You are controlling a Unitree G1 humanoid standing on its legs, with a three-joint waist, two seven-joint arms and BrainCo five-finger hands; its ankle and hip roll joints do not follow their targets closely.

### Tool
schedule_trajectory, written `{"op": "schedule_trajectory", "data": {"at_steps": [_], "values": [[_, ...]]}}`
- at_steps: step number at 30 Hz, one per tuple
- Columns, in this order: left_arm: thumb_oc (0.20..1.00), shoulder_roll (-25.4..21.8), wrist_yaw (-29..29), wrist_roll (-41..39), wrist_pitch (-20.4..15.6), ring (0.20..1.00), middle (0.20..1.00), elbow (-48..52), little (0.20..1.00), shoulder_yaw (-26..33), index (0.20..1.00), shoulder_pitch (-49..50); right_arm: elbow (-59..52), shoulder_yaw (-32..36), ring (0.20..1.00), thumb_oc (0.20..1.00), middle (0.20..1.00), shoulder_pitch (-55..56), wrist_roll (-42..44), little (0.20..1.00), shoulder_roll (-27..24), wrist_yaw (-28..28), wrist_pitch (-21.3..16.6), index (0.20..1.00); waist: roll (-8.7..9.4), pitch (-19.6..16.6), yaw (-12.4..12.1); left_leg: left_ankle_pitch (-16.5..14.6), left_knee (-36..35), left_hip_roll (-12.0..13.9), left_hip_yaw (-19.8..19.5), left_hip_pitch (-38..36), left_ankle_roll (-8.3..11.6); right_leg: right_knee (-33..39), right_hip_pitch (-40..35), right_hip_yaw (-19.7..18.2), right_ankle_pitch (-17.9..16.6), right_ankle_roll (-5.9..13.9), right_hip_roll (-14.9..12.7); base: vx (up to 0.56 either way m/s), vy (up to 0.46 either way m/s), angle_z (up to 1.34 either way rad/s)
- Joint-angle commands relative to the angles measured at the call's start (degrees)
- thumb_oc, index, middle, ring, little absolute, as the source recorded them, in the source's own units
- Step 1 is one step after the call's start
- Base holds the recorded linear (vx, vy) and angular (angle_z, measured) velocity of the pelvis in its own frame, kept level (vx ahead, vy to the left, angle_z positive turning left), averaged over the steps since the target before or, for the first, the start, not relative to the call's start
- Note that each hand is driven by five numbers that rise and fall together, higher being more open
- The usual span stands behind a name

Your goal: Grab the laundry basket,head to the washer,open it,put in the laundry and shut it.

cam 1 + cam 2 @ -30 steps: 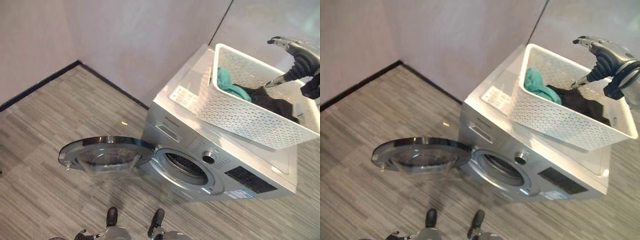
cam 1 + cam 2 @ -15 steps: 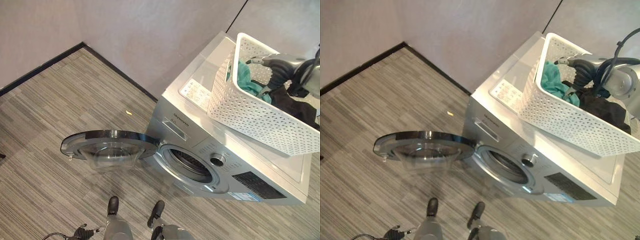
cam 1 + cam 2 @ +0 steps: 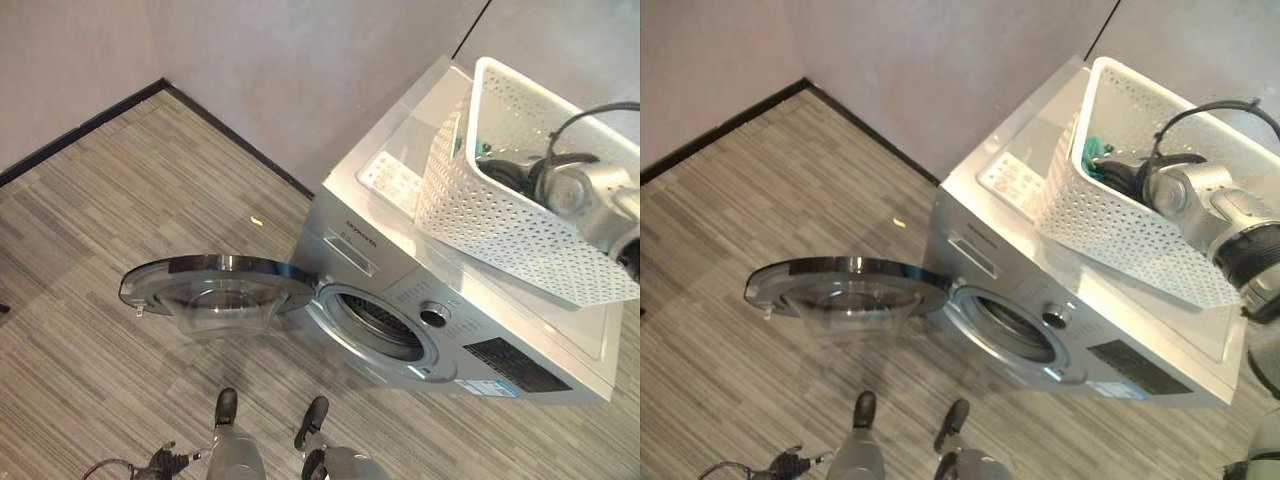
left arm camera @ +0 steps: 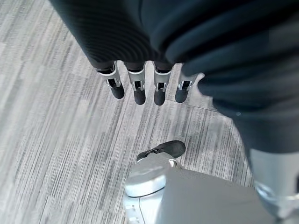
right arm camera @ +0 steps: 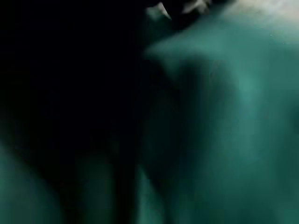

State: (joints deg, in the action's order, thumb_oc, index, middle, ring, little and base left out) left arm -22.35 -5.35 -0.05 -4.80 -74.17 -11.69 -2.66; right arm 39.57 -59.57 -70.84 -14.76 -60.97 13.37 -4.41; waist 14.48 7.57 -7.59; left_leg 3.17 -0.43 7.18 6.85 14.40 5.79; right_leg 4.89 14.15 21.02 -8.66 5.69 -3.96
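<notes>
Right hand (image 3: pixel 1120 177) now plunged into basket (image 3: pixel 1110 215), against teal cloth (image 5: pixel 224 116).

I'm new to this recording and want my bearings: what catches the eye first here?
First, the white laundry basket on top of the silver washer, with the right robot hand plunged into it among teal cloth. Next, the washer's round door hanging wide open over the striped floor, the drum behind it exposed. The left robot hand hangs straight-fingered above the floor.
</notes>
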Motion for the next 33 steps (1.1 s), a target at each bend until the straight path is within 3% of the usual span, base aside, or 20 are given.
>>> {"op": "schedule_trajectory", "data": {"at_steps": [1,3,4,5,6,7,22,33], "values": [[1.0,0.46,-0.81,-0.95,0.16,1.0,1.0,-0.19,1.0,-1.48,1.0,-3.38,1.64,-4.82,1.0,1.0,1.0,-2.88,-8.84,1.0,1.46,-4.39,1.64,1.0,-0.43,4.62,-3.17,3.19,-4.57,3.0,-4.14,1.72,0.91,0.11,-1.97,1.09,-1.27,6.91,-4.96,-0.03,0.007,-0.02],[1.0,0.8,-1.62,-0.95,0.35,1.0,1.0,-0.13,1.0,-1.58,1.0,-4.08,3.5,-4.23,1.0,1.0,1.0,-2.72,-14.98,1.0,5.31,-5.72,2.78,1.0,-0.68,5.24,-3.57,3.23,-4.57,2.97,-4.21,2.14,0.74,0.11,-1.41,0.75,-1.45,6.83,-4.99,-0.02,0.005,-0.01],[1.0,0.97,-2.13,-1.08,0.49,1.0,1.0,-0.55,1.0,-1.44,1.0,-4.45,4.23,-4.41,0.903,0.903,0.903,-2.49,-17.34,0.903,7.11,-5.82,2.89,0.903,-0.66,5.44,-3.68,3.22,-4.57,2.97,-4.11,2.25,0.68,0.11,-1.26,0.7,-1.42,6.8,-5.0,0.0,0.0,0.0],[1.0,0.96,-2.16,-1.08,0.47,1.0,1.0,-0.59,1.0,-1.39,1.0,-4.45,4.4,-4.4,0.903,0.903,0.903,-2.5,-17.45,0.903,7.3,-5.9,2.85,0.903,-0.61,5.42,-3.65,3.21,-4.57,2.98,-4.07,2.23,0.67,0.11,-1.25,0.66,-1.43,6.8,-5.0,0.0,0.0,0.0],[1.0,1.01,-2.19,-1.12,0.56,1.0,1.0,-0.64,1.0,-1.45,1.0,-4.45,3.88,-4.67,0.401,0.401,0.401,-2.45,-18.48,0.401,7.98,-5.82,2.73,0.401,-0.62,5.48,-3.7,3.16,-4.57,2.93,-4.06,2.23,0.63,0.11,-1.2,0.56,-1.39,6.74,-4.97,0.0,0.0,0.0],[1.0,1.13,-2.61,-1.15,0.63,1.0,1.0,-0.78,1.0,-1.15,1.0,-4.52,3.5,-4.12,0.2,0.2,0.2,-2.77,-19.32,0.2,9.03,-6.79,3.15,0.2,-0.71,5.59,-3.71,3.16,-4.57,2.93,-3.96,2.27,0.58,0.11,-1.06,0.39,-1.4,6.68,-5.0,0.0,0.0,0.0],[1.0,1.3,-4.07,-0.12,0.63,1.0,1.0,-1.59,1.0,-0.3,1.0,-3.83,3.48,0.59,0.2,0.2,0.2,-6.51,-17.24,0.2,7.65,-12.73,4.06,0.2,-1.88,4.36,-2.49,2.64,-4.57,2.62,-2.67,0.97,0.34,0.11,-1.26,-0.66,-1.43,6.57,-5.52,-0.01,0.002,-0.02],[1.0,2.1,-3.84,3.15,1.23,1.0,1.0,-1.97,1.0,1.3,1.0,-2.77,-9.8,16.21,0.2,0.2,0.2,-3.52,-15.13,0.2,-3.43,-21.77,5.26,0.2,-3.33,0.53,-0.28,1.23,-4.57,2.62,-1.1,-3.13,-0.01,0.11,-4.22,-1.57,-0.17,6.41,-5.79,0.02,-0.003,-0.05]]}}
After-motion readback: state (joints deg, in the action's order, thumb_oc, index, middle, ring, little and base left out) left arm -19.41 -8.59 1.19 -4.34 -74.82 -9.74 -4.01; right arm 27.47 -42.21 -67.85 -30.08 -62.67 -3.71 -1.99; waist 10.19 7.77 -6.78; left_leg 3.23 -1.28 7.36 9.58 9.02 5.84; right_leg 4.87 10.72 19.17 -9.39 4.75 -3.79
